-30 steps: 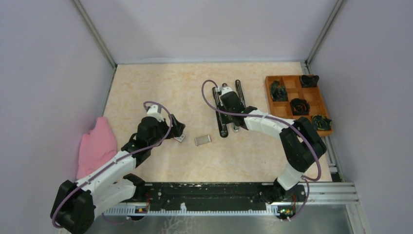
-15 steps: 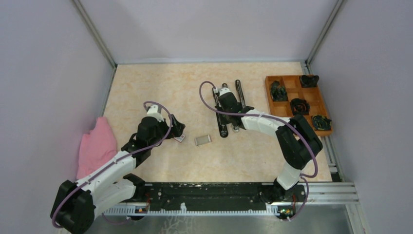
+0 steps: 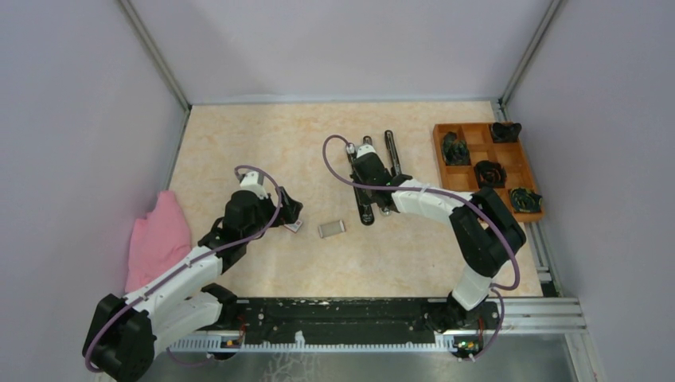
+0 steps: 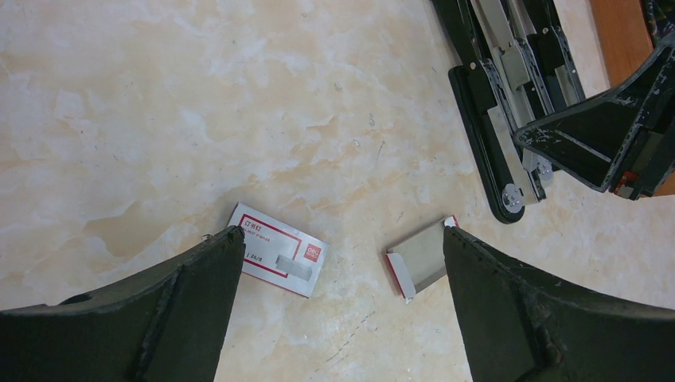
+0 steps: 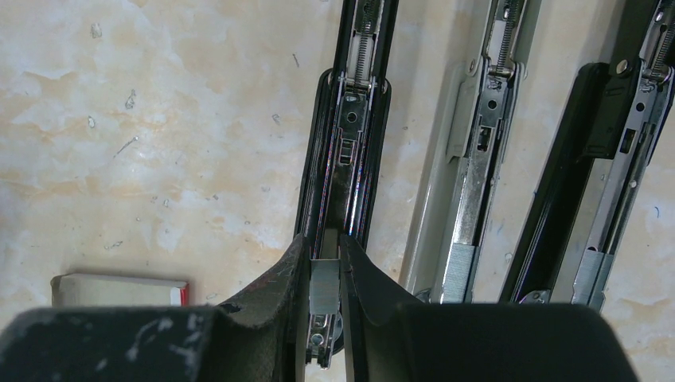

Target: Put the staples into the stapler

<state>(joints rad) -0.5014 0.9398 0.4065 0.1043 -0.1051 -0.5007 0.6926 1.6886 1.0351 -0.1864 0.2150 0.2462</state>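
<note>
Silvery staples point(image 5: 323, 286) sit pinched in the right gripper point(image 5: 324, 248) over the opened stapler point(image 5: 350, 135), mid-table. The left gripper point(image 4: 342, 236) gapes empty above a red-and-white box point(image 4: 278, 250). The wooden tray point(image 3: 437, 155) at the right edge holds dark clumps point(image 3: 489, 173).

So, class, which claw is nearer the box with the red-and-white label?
Left. The left claw hangs open directly above that box; the right claw holds the staples at the stapler, farther off.
</note>
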